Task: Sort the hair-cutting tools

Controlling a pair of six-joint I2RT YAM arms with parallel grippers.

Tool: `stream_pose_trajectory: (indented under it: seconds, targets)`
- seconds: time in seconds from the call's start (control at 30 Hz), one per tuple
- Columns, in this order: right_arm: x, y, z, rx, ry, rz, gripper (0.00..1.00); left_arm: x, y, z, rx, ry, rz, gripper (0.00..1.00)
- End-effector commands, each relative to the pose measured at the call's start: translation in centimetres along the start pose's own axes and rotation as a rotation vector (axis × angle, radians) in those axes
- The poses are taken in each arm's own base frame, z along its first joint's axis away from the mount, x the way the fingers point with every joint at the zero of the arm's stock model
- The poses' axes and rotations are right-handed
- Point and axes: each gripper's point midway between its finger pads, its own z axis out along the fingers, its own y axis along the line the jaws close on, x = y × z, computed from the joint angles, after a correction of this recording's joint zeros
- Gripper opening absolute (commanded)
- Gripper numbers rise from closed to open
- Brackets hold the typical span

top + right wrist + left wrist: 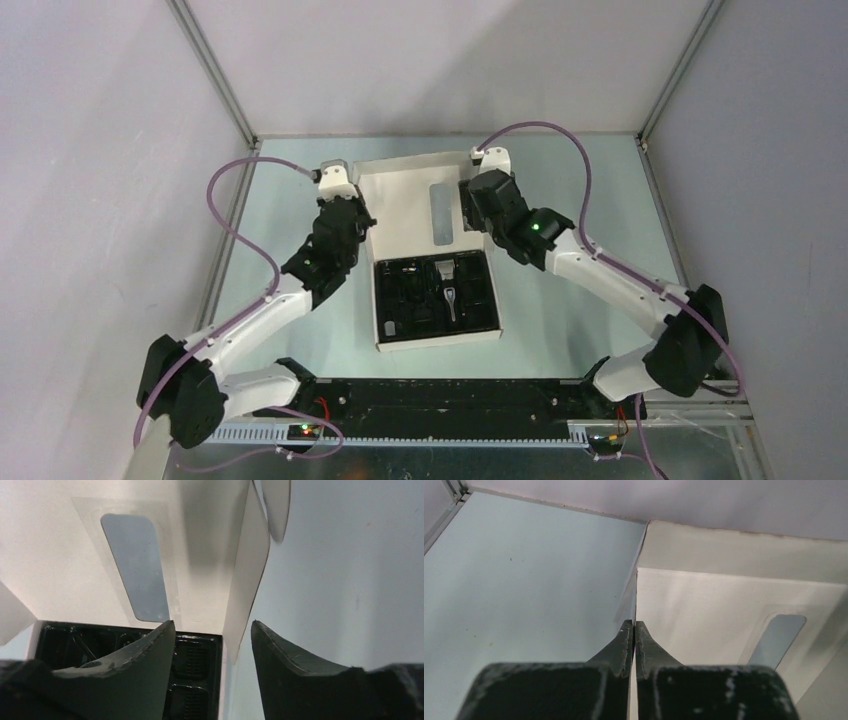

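The upright white flap (247,580) stands between the right fingers (145,670); the tray (486,300) lies open from above.

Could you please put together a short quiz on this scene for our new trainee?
1. True or false: the left gripper is shut.
2. In the right wrist view, what shows in the gap of the open right gripper? A. the lid's side flap. B. a comb. C. a pair of scissors.
3. Fill in: the clipper lies in the black ____ of the box.
Key: 1 true; 2 A; 3 tray.
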Motion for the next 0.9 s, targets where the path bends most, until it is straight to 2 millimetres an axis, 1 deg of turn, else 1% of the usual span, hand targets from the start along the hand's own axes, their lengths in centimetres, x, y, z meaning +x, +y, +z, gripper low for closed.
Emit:
stream_pose_trajectory:
  seconds: [0.0,0.03,0.07,0.1,0.13,0.17,0.2,0.23,0.3,0.43,0.47,0.5,0.63,0.73,0.77,0.87]
  targets:
    - [-5.0,-1.2,-3.8,-0.019,-0.169,-0.087,0.67,1.9,0.2,-0.9,0.004,0.031,0.014,0.02]
    - [-6.2,-0.7,-4.7,-0.063,-0.211,-0.100,0.73,2.0,0.2,-1.0,0.008,0.030,0.016,0.02]
    - [-7.0,-0.9,-5.4,-0.084,-0.243,-0.189,0.75,1.9,0.2,-1.1,0.010,0.027,0.016,0.02]
    - [-7.6,0.0,-5.9,-0.140,-0.271,-0.231,0.76,1.9,0.1,-1.2,0.013,0.025,0.018,0.02]
    - [-8.2,0.0,-6.4,-0.155,-0.299,-0.325,0.76,2.0,0.2,-1.3,0.013,0.024,0.018,0.02]
    - [-8.5,0.8,-6.7,-0.205,-0.322,-0.377,0.76,1.8,0.1,-1.5,0.017,0.018,0.014,0.02]
    - [-9.0,0.8,-7.2,-0.218,-0.350,-0.470,0.76,2.1,0.2,-1.5,0.017,0.020,0.016,0.02]
    - [-9.1,1.6,-7.5,-0.265,-0.370,-0.524,0.75,1.9,0.1,-1.7,0.022,0.013,0.012,0.02]
    - [-10.1,2.0,-7.9,-0.282,-0.431,-0.664,0.76,2.0,0.2,-1.9,0.024,0.012,0.011,0.02]
    - [-11.6,2.8,-8.3,-0.296,-0.524,-0.808,0.77,2.3,0.3,-2.2,0.023,0.019,0.016,0.02]
    - [-11.7,3.0,-8.1,-0.298,-0.532,-0.825,0.77,2.4,0.2,-2.3,0.026,0.021,0.018,0.03]
    - [-12.3,3.2,-8.1,-0.290,-0.557,-0.852,0.77,2.4,0.3,-2.4,0.025,0.021,0.018,0.03]
    - [-12.5,4.0,-6.6,-0.275,-0.574,-0.937,0.77,2.7,0.4,-2.9,0.027,0.024,0.016,0.03]
    - [-11.9,4.6,-5.5,-0.310,-0.549,-0.991,0.76,3.0,0.6,-3.2,0.028,0.027,0.010,0.03]
    - [-11.8,4.7,-4.9,-0.313,-0.541,-1.007,0.76,3.0,0.7,-3.3,0.027,0.027,0.008,0.03]
    - [-12.0,5.2,-4.1,-0.324,-0.548,-1.023,0.75,3.1,0.9,-3.6,0.031,0.029,0.001,0.03]
